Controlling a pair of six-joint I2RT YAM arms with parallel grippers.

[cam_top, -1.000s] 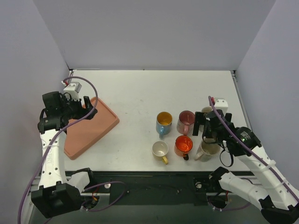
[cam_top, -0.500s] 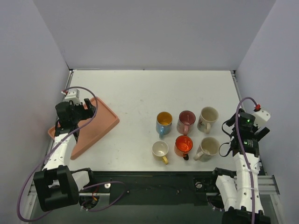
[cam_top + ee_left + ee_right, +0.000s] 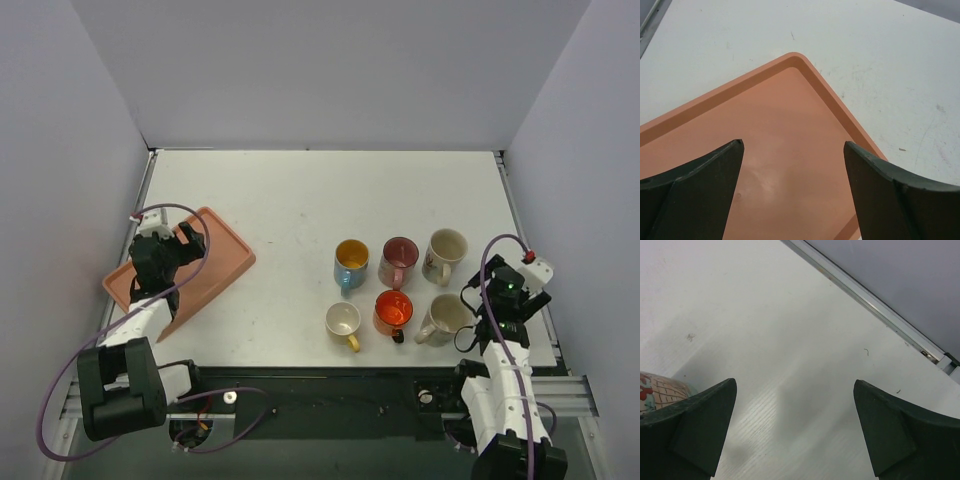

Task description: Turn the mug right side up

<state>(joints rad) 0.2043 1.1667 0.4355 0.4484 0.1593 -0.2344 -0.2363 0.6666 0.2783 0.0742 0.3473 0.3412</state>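
Note:
Several mugs stand upright, openings up, on the white table right of centre: a blue one [image 3: 351, 262], a pink one [image 3: 399, 258], a cream one [image 3: 445, 252], a small white one [image 3: 343, 321], an orange one [image 3: 393, 311] and another cream one [image 3: 445, 315]. My right gripper [image 3: 497, 287] is open and empty, low over bare table just right of the near cream mug. In the right wrist view it [image 3: 794, 382] frames bare table, with a patterned mug side [image 3: 655, 387] at the left edge. My left gripper [image 3: 178, 246] [image 3: 793, 144] is open and empty above the tray.
A salmon tray [image 3: 215, 262] lies at the table's left side; the left wrist view shows its bare floor and far corner [image 3: 795, 62]. The table's right edge rail [image 3: 865, 297] runs close behind the right gripper.
Both arms have drawn back toward their bases. The right gripper moved away from the mugs to the right near edge. The left gripper sank lower over the tray.

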